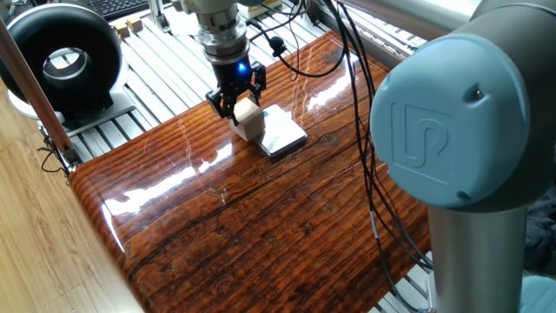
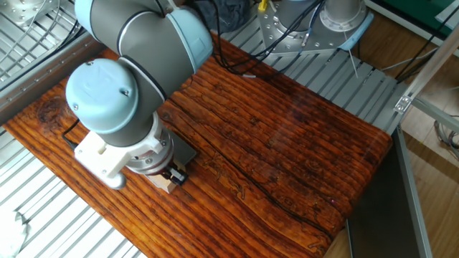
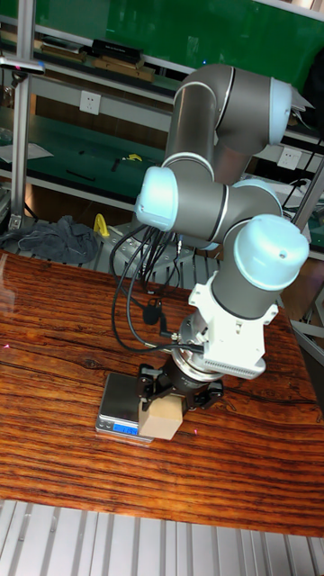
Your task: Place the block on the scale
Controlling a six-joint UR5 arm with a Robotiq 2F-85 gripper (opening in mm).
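Note:
My gripper [image 1: 238, 102] is shut on the block [image 1: 249, 120], a light tan wooden cube, and holds it at the left edge of the scale [image 1: 282, 132], a thin white square pad. In the tall fixed view the block [image 3: 164, 420] overlaps the right corner of the scale [image 3: 121, 403], whose blue mark faces the front, with the gripper [image 3: 177, 393] right above it. I cannot tell whether the block touches the pad. In the other fixed view the wrist hides most of both; only a corner of the block [image 2: 163, 185] shows.
The wooden table [image 1: 261, 235] is ringed by aluminium rails. A black round device [image 1: 61, 52] stands at the far left, with a keyboard [image 1: 122, 7] and tiny wooden pieces [image 1: 130, 26] behind it. Cables [image 1: 352, 78] hang over the table's right side.

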